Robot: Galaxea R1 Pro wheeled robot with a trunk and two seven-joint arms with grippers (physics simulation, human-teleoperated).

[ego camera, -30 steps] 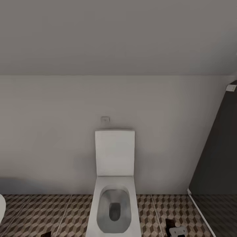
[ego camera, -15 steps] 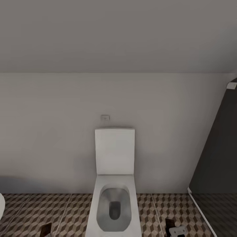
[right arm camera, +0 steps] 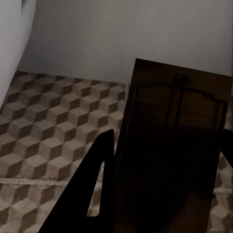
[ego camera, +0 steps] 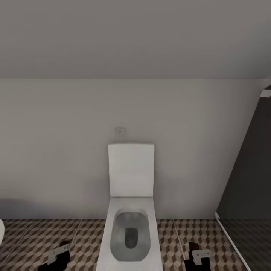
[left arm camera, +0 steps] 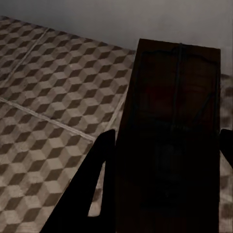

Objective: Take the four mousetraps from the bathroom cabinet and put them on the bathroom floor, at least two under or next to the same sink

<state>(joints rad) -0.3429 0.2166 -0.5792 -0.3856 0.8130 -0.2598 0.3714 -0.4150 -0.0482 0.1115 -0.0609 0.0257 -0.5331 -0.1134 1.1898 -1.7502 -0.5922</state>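
In the left wrist view a dark-brown mousetrap (left arm camera: 170,97) with thin wire parts lies flat between the black fingers of my left gripper (left arm camera: 165,145), held above the bathroom floor (left arm camera: 48,107) of cube-pattern tiles. My right gripper (right arm camera: 167,145) grips a second mousetrap (right arm camera: 174,121) the same way over the bathroom floor (right arm camera: 53,126) near a pale wall. The head view has the left gripper (ego camera: 60,256) and the right gripper (ego camera: 197,256) low at either side of a toilet, over the bathroom floor (ego camera: 34,241).
A white toilet (ego camera: 131,226) with its lid up stands against the pale wall (ego camera: 56,150) straight ahead. A dark panel (ego camera: 248,180) with a white floor rail closes off the right side. A white rounded edge (ego camera: 1,229) pokes in at far left.
The whole head picture has shifted up a little, so the camera has moved. The left gripper has risen into view at the bottom left. The right gripper sits slightly higher.
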